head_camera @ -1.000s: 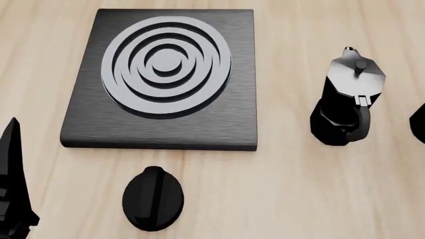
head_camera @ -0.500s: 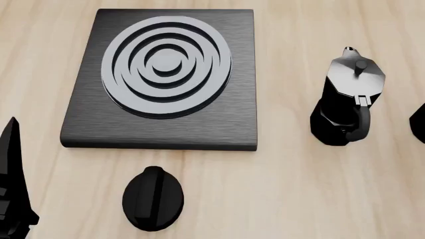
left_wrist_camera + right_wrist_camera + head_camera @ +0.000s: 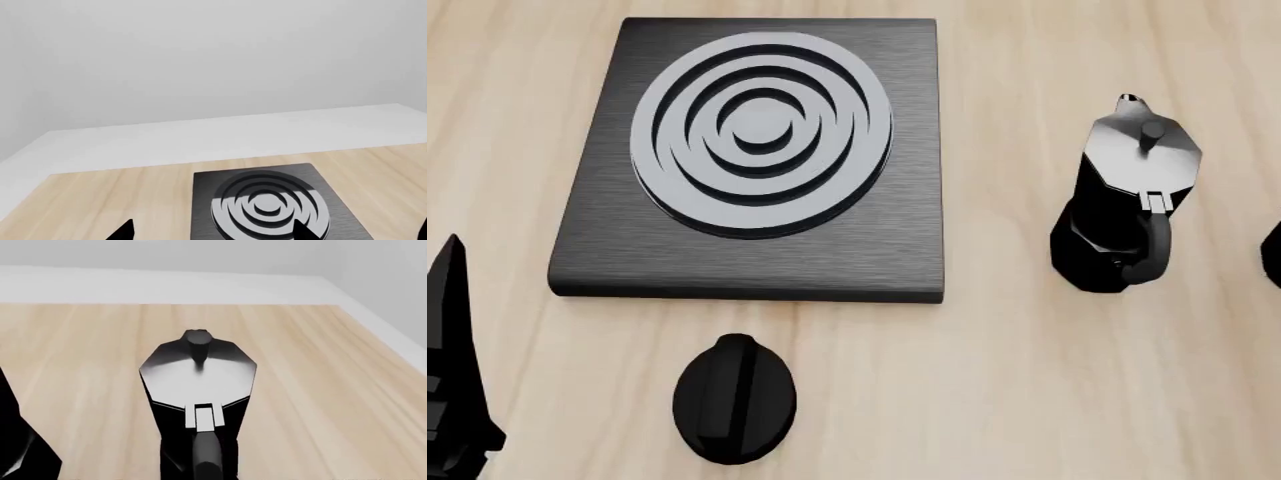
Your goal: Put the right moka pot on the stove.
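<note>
The right moka pot (image 3: 197, 385) fills the middle of the right wrist view: black and faceted, upright on the wood, handle toward the camera, very close. None of my right gripper's fingers stand out against it. The other pot (image 3: 1128, 200) stands right of the stove, and its edge (image 3: 20, 440) shows beside the right pot. The stove (image 3: 754, 250) is a dark slab with silver rings (image 3: 270, 207). My left gripper (image 3: 213, 234) is open and empty just short of the stove. One of its fingers (image 3: 451, 330) shows low at the head view's left edge.
A black oval knob (image 3: 734, 400) lies on the wooden table (image 3: 1014, 380) in front of the stove. A black sliver (image 3: 1272, 255) at the head view's right edge is either pot or arm. The table's right edge (image 3: 393, 340) runs close beyond the right pot.
The black sliver at the head view's right edge has shrunk toward the edge. The stove, the knob, the visible pot and my left gripper have not moved.
</note>
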Controlling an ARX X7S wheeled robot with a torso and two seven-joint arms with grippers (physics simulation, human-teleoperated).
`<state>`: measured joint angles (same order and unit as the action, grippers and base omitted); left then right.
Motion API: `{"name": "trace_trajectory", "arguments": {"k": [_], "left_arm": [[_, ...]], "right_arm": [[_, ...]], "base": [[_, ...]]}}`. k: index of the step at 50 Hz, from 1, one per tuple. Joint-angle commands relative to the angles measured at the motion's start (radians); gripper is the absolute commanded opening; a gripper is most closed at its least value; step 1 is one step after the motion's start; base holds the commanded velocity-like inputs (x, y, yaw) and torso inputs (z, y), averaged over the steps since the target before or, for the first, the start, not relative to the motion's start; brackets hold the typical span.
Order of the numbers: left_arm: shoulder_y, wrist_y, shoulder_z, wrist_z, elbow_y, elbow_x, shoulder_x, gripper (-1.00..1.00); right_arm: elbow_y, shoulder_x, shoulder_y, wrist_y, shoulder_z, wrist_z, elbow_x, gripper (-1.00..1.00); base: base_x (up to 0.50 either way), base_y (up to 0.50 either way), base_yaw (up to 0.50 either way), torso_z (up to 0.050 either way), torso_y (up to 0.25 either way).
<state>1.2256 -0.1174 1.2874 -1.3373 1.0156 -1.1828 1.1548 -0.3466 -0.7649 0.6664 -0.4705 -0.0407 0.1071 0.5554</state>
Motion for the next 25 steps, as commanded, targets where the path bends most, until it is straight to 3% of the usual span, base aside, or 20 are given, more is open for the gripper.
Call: {"name": "trace_trajectory", "arguments": {"k": [1, 25], "left_arm": [[0.001, 0.000, 0.001, 0.003, -0.001, -0.002, -0.002, 1.00], [-0.004, 0.005, 0.008, 0.002, 0.002, 0.002, -0.001, 1.00]], "right_arm": [[0.098, -0.036, -0.039, -0.039, -0.058, -0.026, 0.016, -1.00], [0.412, -0.145, -0.292, -0.163, -0.324, -0.090, 0.180, -1.00]], "base": [[0.00, 0.00, 0.00, 0.000, 0.000], [0.00, 0.00, 0.00, 0.000, 0.000]]}}
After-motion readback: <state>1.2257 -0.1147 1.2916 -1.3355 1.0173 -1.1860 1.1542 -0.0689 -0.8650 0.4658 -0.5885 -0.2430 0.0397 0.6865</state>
